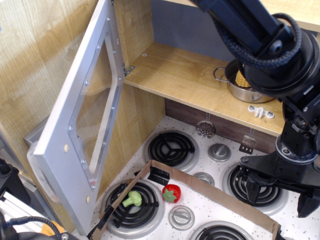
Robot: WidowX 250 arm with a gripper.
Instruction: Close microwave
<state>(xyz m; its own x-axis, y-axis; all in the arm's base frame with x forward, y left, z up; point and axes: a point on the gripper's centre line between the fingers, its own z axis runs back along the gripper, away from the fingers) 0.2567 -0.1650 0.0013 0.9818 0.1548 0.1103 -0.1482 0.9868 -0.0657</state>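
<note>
The microwave's silver-grey door with its clear window stands swung wide open at the left, hinged at the cavity's left edge. The light-wood cavity floor is exposed. A small metal pot with something yellow in it sits inside at the right. My black gripper hangs at the right, low over the stove's right burner and far from the door. Its fingers are spread apart with nothing between them. My arm hides the cavity's upper right.
The white stove top below has several black coil burners and grey knobs. A cardboard strip crosses it. A red strawberry and a green toy vegetable lie near the front left burner. Utensils hang under the shelf edge.
</note>
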